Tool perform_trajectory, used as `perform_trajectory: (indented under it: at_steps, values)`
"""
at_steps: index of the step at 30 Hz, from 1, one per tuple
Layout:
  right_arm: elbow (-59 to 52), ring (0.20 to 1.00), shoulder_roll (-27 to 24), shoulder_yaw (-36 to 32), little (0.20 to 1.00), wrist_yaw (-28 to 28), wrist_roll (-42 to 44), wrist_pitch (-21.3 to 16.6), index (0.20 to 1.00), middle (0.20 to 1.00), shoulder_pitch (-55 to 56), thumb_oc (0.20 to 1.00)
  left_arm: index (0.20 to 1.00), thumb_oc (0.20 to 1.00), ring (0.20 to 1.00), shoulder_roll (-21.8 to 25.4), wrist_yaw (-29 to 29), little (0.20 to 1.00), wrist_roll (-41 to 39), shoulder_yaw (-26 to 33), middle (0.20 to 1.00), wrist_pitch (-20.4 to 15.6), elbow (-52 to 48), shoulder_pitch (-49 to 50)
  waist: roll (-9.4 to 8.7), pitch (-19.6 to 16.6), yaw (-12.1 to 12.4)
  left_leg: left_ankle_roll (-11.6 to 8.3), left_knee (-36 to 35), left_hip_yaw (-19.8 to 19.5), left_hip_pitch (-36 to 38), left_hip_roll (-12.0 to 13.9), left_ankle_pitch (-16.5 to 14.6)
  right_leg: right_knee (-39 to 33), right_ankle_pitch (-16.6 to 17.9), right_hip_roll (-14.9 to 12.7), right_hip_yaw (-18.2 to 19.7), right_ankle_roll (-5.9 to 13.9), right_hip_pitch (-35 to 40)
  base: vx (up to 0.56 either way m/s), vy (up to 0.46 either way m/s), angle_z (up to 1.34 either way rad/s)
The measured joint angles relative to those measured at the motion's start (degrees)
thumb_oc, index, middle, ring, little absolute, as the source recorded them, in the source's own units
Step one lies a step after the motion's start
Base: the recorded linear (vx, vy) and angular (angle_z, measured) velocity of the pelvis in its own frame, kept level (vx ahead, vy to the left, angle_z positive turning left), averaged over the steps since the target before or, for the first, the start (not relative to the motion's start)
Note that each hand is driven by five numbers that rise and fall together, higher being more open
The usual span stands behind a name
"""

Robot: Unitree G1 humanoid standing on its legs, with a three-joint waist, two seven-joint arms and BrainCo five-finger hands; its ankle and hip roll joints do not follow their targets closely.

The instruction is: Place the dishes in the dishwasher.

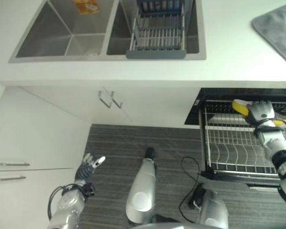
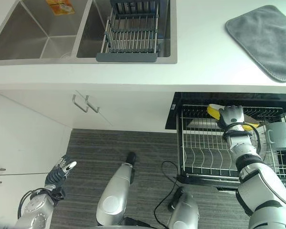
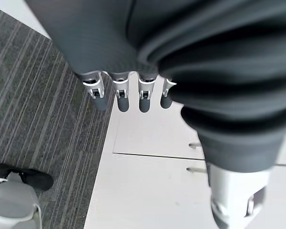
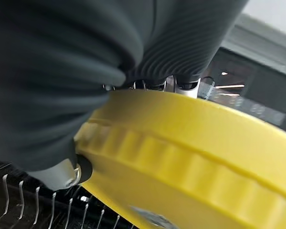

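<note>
Gripped between thumb and fingers of the right hand point(image 2: 232, 116), a yellow plate point(image 4: 195, 162) is held over the far end of the dishwasher rack point(image 2: 205, 152), which is pulled out below the table point(image 2: 200, 62). Lower left, the left hand point(image 1: 89, 164) hangs with fingers relaxed and holding nothing, beside white cabinet doors point(image 1: 33, 138).
</note>
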Motion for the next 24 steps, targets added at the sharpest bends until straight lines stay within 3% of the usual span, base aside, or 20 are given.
perform_trajectory:
  at_steps: [5,12,24]
  values:
    - [0.3,0.200,-0.6,0.0,0.200,-1.3,2.7,3.4,0.200,0.200,-6.6,0.200,1.000,1.000,1.000,1.3,0.0,1.000,-2.0,0.0,1.000,-1.0,-1.1,-3.2,-0.35,1.7,-0.4,0.55,1.0,0.0,-4.8,-0.3,0.6,2.8,-0.1,-0.2,1.8,-0.36,-6.2,-0.13,-0.029,-0.09]
    - [0.8,0.200,-0.3,0.3,0.200,-1.8,4.0,3.4,0.200,0.200,-7.6,0.200,1.000,1.000,1.000,1.4,0.0,1.000,-2.8,-2.1,1.000,-1.3,-2.1,-5.1,-0.20,1.9,-0.7,0.75,0.7,0.1,-5.2,-0.6,0.7,2.8,-0.3,-0.6,1.8,-0.36,-7.0,-0.03,-0.005,0.00]
    - [1.7,0.200,5.1,2.2,0.200,-2.2,2.5,4.5,0.200,0.200,-11.9,0.200,1.000,1.000,1.000,1.2,1.1,1.000,-4.0,-4.0,1.000,-2.3,-3.3,-6.4,-0.64,1.5,-2.0,0.87,-0.2,1.1,-5.5,-0.9,0.7,2.5,-0.4,-0.8,2.9,-0.28,-8.1,0.02,0.005,-0.03]
